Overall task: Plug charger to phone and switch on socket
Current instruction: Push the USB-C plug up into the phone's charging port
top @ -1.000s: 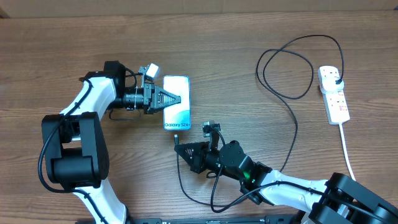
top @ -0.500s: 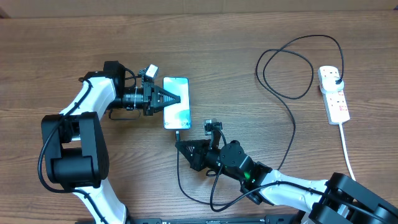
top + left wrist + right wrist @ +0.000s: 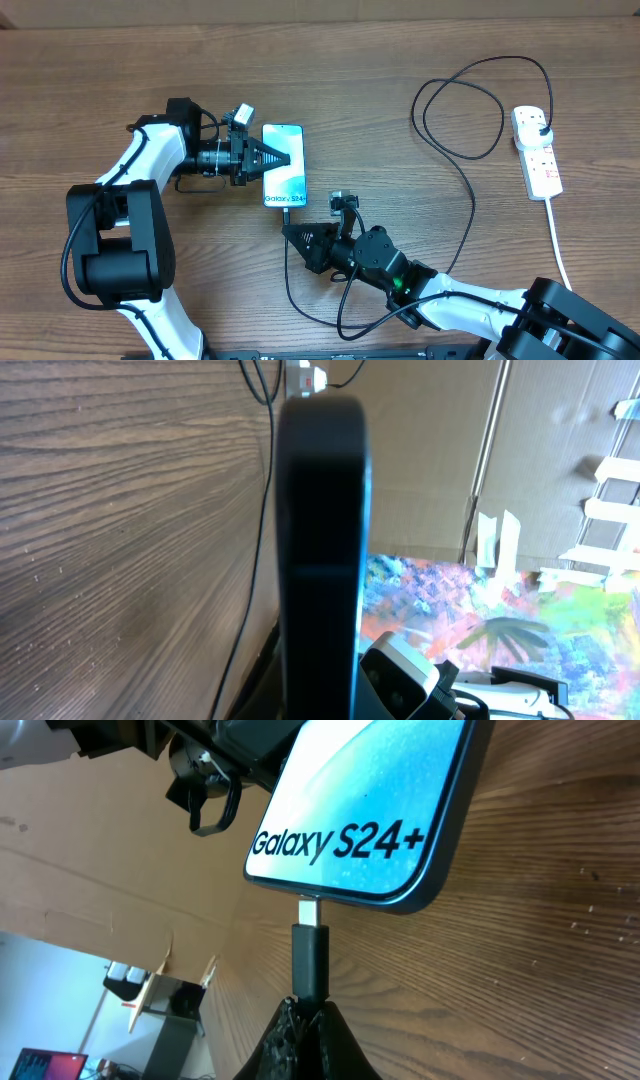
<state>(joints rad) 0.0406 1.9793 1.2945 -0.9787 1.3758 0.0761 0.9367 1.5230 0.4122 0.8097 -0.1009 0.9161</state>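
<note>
— Black charger connector point(image 3: 309, 955), clamped tight in the right claw point(image 3: 306, 1018), has nudged forward; its tip now meets the phone point(image 3: 360, 800) just ahead.
— Left claw point(image 3: 286, 160) pinches the phone closed. Metal shows, probably not seated; socket point(image 3: 536, 152) waits, well apart.

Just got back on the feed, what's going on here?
The left arm's fingers are shut on the phone, steadying it, screen lit. The right arm's fingers grip the charger by its connector, held at the phone's bottom port with bare metal of the tip showing, so not fully in. Its cable runs to the socket, where the plug is already seated. Neither arm is near the switches; whether one is on can't be told.
</note>
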